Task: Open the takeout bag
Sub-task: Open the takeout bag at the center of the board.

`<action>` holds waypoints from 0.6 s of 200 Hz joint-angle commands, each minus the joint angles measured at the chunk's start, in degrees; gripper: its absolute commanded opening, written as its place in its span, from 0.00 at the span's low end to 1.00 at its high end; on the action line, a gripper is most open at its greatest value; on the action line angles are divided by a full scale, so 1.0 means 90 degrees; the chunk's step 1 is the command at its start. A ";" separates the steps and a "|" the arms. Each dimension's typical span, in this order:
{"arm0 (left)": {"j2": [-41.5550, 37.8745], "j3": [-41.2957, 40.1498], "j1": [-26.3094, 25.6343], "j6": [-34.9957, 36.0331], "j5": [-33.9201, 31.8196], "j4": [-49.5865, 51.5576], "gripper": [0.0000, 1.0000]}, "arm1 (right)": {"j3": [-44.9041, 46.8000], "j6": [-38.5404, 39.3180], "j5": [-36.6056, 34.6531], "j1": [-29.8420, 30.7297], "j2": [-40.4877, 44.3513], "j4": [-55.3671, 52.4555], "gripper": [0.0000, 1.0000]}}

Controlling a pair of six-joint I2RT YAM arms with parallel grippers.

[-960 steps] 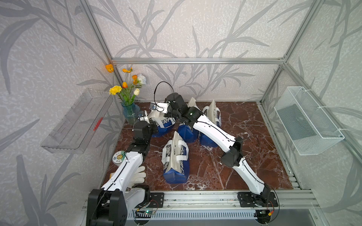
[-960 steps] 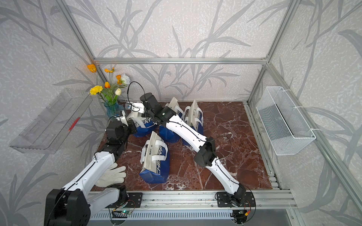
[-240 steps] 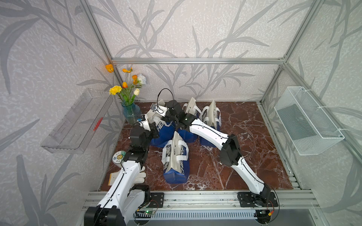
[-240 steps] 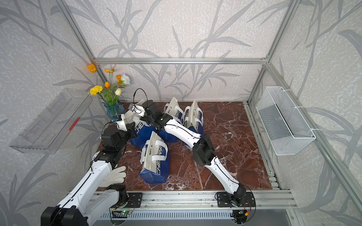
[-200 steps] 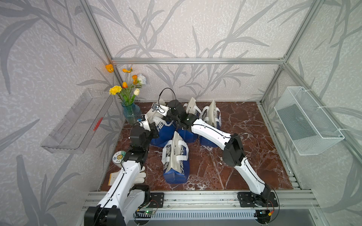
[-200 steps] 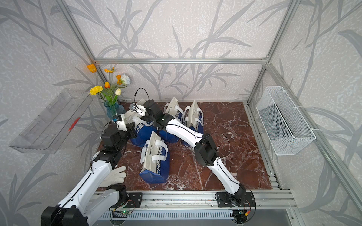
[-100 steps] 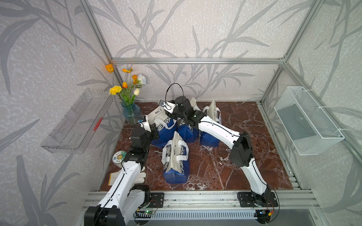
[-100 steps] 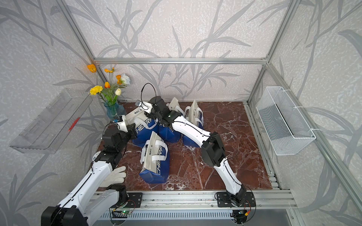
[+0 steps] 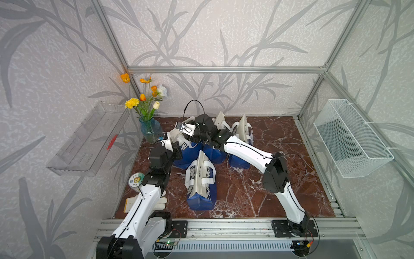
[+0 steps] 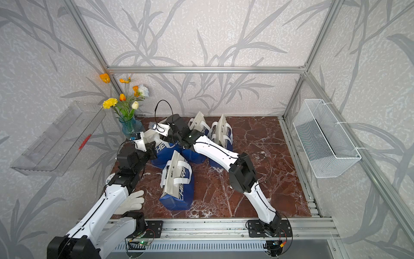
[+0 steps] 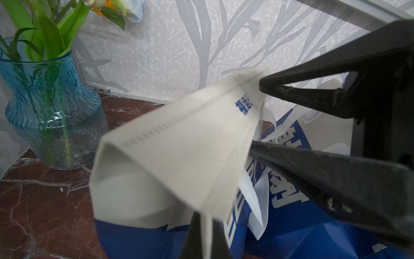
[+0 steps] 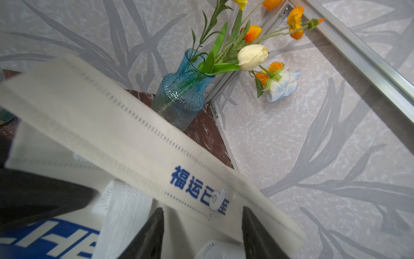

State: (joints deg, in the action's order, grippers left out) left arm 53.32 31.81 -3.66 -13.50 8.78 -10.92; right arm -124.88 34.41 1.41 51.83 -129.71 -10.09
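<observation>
The takeout bag (image 9: 187,149) (image 10: 161,148), blue below and white on top, stands at the back left by the vase. My left gripper (image 9: 175,146) (image 10: 152,145) (image 11: 207,226) is shut on a thin white edge of the bag's top. The white top flap (image 11: 179,139) (image 12: 100,107), printed with blue characters, stretches away from it. My right gripper (image 9: 190,137) (image 10: 166,135) (image 12: 201,209) (image 11: 255,116) is open at the flap's other end. Its two black fingers straddle the flap without pinching it.
A blue glass vase (image 9: 150,132) of flowers stands close behind the bag. Another bag (image 9: 200,179) lies in front, and two more (image 9: 244,132) stand at the back. A white glove (image 9: 161,201) and a round disc (image 9: 136,179) lie front left. A wire basket (image 9: 351,139) hangs on the right wall.
My right gripper has opened and let go of the bag's top flap, and its arm has swung a little to the right. The left gripper keeps its hold.
</observation>
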 commanded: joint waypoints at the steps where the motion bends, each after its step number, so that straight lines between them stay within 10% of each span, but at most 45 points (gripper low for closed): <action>1: -0.0095 0.0010 -0.0016 0.0108 0.0095 -0.0013 0.00 | -0.0333 -0.0083 -0.0191 0.0031 -0.0128 0.0401 0.54; 120: -0.0165 -0.0048 -0.0023 0.0171 0.0085 0.0002 0.00 | -0.1929 0.0355 -0.1315 0.0042 -0.1418 0.0184 0.32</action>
State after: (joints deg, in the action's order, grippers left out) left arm 52.82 31.81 -3.66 -12.99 9.06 -11.16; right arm -138.98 36.93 -7.81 52.51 -139.81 -7.05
